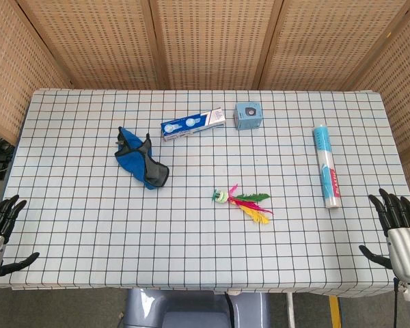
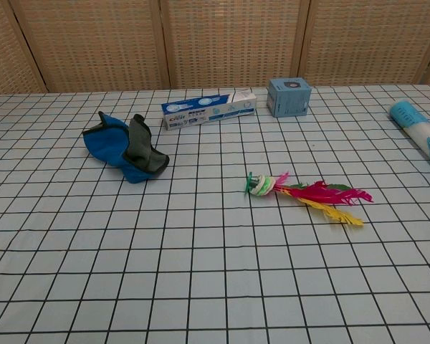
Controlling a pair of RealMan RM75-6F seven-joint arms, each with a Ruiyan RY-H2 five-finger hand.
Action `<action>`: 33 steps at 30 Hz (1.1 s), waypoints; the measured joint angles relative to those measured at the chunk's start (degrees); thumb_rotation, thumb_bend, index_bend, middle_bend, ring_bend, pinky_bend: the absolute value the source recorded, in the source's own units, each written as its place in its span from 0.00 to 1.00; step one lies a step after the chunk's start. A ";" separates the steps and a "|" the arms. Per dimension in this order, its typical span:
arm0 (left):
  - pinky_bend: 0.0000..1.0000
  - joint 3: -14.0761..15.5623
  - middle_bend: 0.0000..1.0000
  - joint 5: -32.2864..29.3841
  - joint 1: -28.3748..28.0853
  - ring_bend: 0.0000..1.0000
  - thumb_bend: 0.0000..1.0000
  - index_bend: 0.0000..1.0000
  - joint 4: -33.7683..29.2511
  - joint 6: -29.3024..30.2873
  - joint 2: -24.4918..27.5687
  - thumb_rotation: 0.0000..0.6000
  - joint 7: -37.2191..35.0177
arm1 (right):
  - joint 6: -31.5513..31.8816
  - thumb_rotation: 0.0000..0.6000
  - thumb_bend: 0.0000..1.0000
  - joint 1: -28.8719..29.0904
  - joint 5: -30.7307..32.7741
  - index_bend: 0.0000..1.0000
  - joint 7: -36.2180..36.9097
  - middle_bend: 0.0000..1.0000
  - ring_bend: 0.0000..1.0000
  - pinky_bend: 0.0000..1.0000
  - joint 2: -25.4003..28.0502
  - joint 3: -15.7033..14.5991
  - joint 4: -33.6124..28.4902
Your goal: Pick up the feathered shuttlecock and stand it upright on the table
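The feathered shuttlecock (image 1: 244,201) (image 2: 304,192) lies flat on its side near the middle of the checked table, its white and green base to the left and its pink, green and yellow feathers fanned out to the right. My left hand (image 1: 0,229) hangs at the table's front left corner, fingers spread, holding nothing. At the front right corner my right hand (image 1: 395,222) is also spread and empty. Both hands are far from the shuttlecock. The chest view shows neither hand.
A blue and grey cloth (image 1: 141,159) (image 2: 124,147) lies left of centre. Behind it sit a blue and white flat box (image 1: 192,123) (image 2: 209,109) and a small blue cube box (image 1: 247,115) (image 2: 289,97). A long blue tube (image 1: 326,166) (image 2: 421,130) lies on the right side.
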 measured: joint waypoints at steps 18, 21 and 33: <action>0.00 -0.91 0.00 -1.78 -1.09 0.00 0.00 0.00 -0.09 -2.24 -1.28 1.00 2.80 | -9.07 1.00 0.13 6.92 -0.07 0.41 -3.67 0.01 0.00 0.00 -0.72 1.70 -1.00; 0.00 -1.29 0.00 -2.97 -1.51 0.00 0.00 0.00 -0.05 -3.26 -1.72 1.00 3.70 | -13.96 1.00 0.32 10.51 0.85 0.47 -3.42 0.03 0.00 0.00 -0.91 3.11 -2.38; 0.00 -2.79 0.00 -7.24 -3.17 0.00 0.00 0.00 0.25 -6.85 -2.68 1.00 5.11 | -36.01 1.00 0.47 25.44 22.33 0.49 -6.02 0.04 0.00 0.00 -7.80 8.83 -0.45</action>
